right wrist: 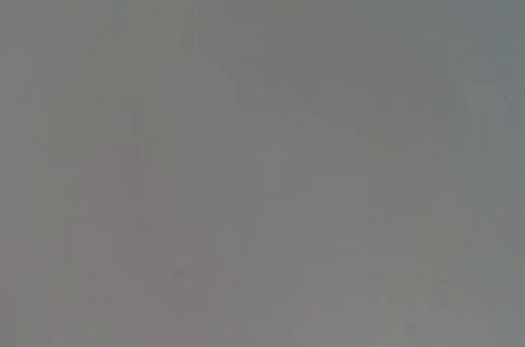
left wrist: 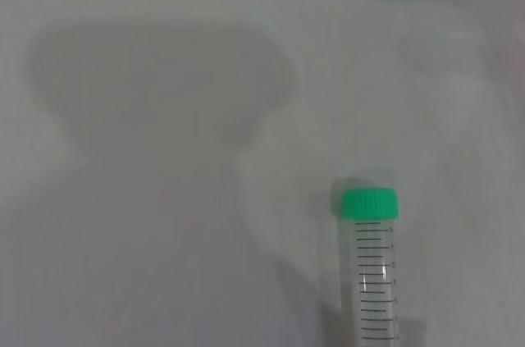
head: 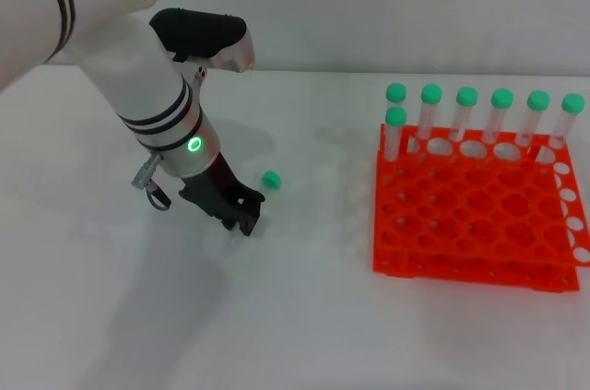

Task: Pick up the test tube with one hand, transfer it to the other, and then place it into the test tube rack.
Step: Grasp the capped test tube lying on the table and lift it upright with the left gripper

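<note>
The test tube [head: 270,180] lies flat on the white table, its green cap pointing away from my left gripper [head: 243,222]. Its clear body runs back toward the black fingers, which are down at the table over the tube's lower end. The left wrist view shows the test tube [left wrist: 374,269] close up, with its green cap and printed scale marks, lying on the table; no fingers appear there. The orange-red test tube rack [head: 461,265] stands at the right. My right gripper is out of view, and its wrist view shows only a blank grey surface.
Several green-capped tubes [head: 466,113] stand upright in the rack's back row and one at its back left corner. White table top [head: 313,316] lies between the left arm and the rack.
</note>
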